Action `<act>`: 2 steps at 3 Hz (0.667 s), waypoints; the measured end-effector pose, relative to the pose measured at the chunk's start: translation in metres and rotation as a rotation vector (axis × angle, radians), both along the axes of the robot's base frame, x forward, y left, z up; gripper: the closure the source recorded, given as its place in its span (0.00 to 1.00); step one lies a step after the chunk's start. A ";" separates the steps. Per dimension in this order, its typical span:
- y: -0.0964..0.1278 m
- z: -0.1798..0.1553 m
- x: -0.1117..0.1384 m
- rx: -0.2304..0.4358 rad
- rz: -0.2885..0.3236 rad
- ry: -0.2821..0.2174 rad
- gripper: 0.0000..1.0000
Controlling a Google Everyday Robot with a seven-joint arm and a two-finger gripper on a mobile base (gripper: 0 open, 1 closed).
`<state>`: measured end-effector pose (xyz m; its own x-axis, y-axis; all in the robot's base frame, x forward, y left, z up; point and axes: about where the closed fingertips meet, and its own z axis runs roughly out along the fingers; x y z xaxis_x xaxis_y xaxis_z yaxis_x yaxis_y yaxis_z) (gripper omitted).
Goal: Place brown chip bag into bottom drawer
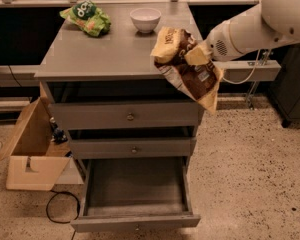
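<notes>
Off the right front corner of the grey three-drawer cabinet, the gripper pinched the crinkled dark brown chip bag, dangling it clear of the top, presumably for lowering into the open deep grey bottom drawer.

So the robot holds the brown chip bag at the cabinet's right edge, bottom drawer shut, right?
No: the bottom drawer is open, the camera view shows. The gripper does hold the brown chip bag by the right edge of the cabinet.
</notes>
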<state>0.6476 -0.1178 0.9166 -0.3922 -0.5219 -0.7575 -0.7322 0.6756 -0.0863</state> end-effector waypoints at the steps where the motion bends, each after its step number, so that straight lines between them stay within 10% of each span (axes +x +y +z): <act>1: 0.000 0.000 0.000 0.000 0.000 0.000 1.00; 2: 0.006 -0.042 -0.047 0.008 0.049 0.079 1.00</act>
